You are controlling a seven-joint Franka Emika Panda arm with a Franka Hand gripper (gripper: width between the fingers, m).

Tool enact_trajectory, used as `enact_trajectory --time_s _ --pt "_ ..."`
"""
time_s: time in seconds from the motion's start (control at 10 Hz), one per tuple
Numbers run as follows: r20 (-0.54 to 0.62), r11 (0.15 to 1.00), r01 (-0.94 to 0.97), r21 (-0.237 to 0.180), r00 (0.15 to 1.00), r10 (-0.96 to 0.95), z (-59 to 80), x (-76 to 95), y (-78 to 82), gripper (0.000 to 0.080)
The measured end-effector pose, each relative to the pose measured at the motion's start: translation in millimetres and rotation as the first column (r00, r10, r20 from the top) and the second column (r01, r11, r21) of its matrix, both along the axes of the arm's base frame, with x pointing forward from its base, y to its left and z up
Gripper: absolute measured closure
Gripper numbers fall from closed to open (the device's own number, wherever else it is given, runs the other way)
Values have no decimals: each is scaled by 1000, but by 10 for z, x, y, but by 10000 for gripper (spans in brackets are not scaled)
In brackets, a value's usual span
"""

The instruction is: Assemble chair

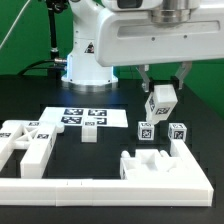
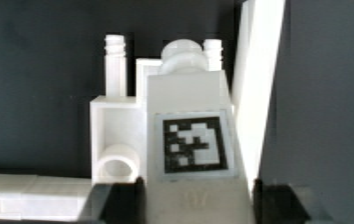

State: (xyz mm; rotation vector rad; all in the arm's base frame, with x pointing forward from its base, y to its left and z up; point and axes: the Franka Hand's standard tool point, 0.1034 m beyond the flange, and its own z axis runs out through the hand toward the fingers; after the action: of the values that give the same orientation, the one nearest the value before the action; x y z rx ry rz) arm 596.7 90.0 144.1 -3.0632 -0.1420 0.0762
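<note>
You have the jaws closed on one chair post (image 1: 162, 101), held above the desk (image 1: 25, 100).
Exterior view: it hangs to the exterior view's right of the marker board (image 1: 85, 115). Wrist view: the chair post's (image 2: 188, 135) tagged face sits clamped between both fingers (image 2: 110, 202).

Marker board (image 1: 60, 113) flat on black table (image 1: 40, 85); L-shaped rail (image 1: 90, 186) nearer camera.

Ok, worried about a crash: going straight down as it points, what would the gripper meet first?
Likely the small tagged posts below, touched first by the chair part the gripper holds. Depth is unclear, so it could pass behind them.
</note>
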Motion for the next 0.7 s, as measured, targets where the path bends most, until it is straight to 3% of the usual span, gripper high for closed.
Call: enact_trajectory --time_s 0.3,0.5,0.7 --pt "247 1000 12 17 969 -16 -48 132 71 517" --pt "472 999 12 48 881 -33 -88 366 199 517" --pt "572 998 10 55 819 -39 -93 354 195 517"
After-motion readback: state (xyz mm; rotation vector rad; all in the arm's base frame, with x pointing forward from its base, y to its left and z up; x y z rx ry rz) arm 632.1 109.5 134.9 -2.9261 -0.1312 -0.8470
